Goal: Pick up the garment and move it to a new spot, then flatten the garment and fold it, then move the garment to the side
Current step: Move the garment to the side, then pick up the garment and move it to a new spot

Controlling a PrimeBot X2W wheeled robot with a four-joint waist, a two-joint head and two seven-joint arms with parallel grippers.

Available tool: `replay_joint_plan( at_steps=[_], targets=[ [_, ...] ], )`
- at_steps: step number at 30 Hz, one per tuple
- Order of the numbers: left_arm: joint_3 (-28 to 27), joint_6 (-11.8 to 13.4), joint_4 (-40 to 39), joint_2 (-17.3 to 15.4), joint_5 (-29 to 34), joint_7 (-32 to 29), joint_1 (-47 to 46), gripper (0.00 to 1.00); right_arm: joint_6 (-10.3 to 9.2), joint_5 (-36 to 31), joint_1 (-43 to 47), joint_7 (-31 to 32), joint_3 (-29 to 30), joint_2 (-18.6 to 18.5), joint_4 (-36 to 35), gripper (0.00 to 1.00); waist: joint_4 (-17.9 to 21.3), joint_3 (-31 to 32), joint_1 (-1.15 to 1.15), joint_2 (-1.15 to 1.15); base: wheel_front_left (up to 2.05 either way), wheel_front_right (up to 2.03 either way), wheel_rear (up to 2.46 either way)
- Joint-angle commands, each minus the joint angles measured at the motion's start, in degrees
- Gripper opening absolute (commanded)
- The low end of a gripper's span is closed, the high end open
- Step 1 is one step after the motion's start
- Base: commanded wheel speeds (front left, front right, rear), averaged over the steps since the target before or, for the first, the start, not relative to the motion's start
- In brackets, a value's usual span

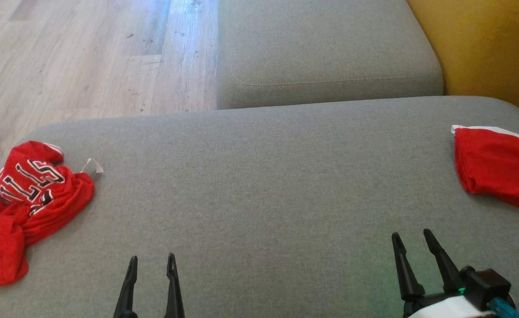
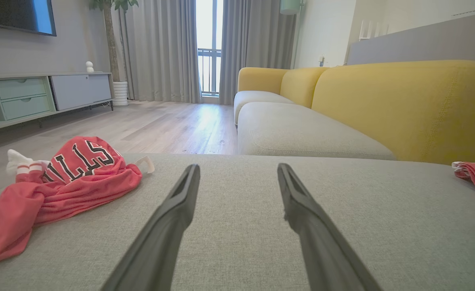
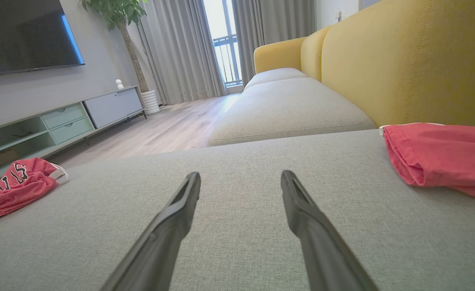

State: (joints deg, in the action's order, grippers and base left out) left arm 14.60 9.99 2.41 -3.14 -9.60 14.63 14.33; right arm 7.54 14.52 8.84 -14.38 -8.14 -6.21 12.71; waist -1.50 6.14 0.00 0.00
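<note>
Head view: the left pincer (image 1: 152, 256) hangs over the grey sofa cushion (image 1: 259, 185), its two dark fingers spread wide with nothing between them. The right pincer (image 1: 411, 232), well apart from it, is spread just as wide and holds nothing. Far off to the left, at the cushion's edge by the wooden floor (image 1: 87, 57), lies the crumpled red jersey (image 1: 34, 198), lettering up, a white tag (image 1: 92, 165) poking out. At the cushion's right edge, a folded red garment (image 1: 498, 170) lies near the yellow backrest (image 1: 489, 44).
</note>
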Motion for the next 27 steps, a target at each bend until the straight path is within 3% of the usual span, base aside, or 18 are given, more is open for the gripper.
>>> replay_joint_plan(
  at_steps=[1,10,16,27],
  targets=[
    [-2.0,-0.4,-1.5,0.3,0.0,0.4,-3.4,1.00,-0.05,-0.5,-3.0,-0.6,-1.2,-0.3,-1.6,1.00,0.0,0.0,0.00,0.00,0.00,0.00,0.00],
    [-1.8,-0.3,-0.8,0.3,0.2,0.4,-3.9,1.00,-0.05,-0.3,-2.6,-0.6,-1.5,0.2,-1.2,1.00,-2.0,-0.1,0.00,0.00,0.00,0.00,0.00],
    [-2.5,-0.2,-0.6,0.3,0.9,0.4,-3.9,1.00,-0.05,-0.3,-2.2,-0.6,-1.7,0.9,-1.2,1.00,-7.2,-0.2,0.00,0.00,0.00,0.00,0.00],
    [-6.1,-1.1,-0.8,0.3,2.6,0.4,-3.3,1.00,-0.05,0.0,-3.3,-0.6,-3.1,2.2,-1.0,1.00,-20.3,-0.7,0.00,0.00,0.00,0.00,0.00]
  ],
)
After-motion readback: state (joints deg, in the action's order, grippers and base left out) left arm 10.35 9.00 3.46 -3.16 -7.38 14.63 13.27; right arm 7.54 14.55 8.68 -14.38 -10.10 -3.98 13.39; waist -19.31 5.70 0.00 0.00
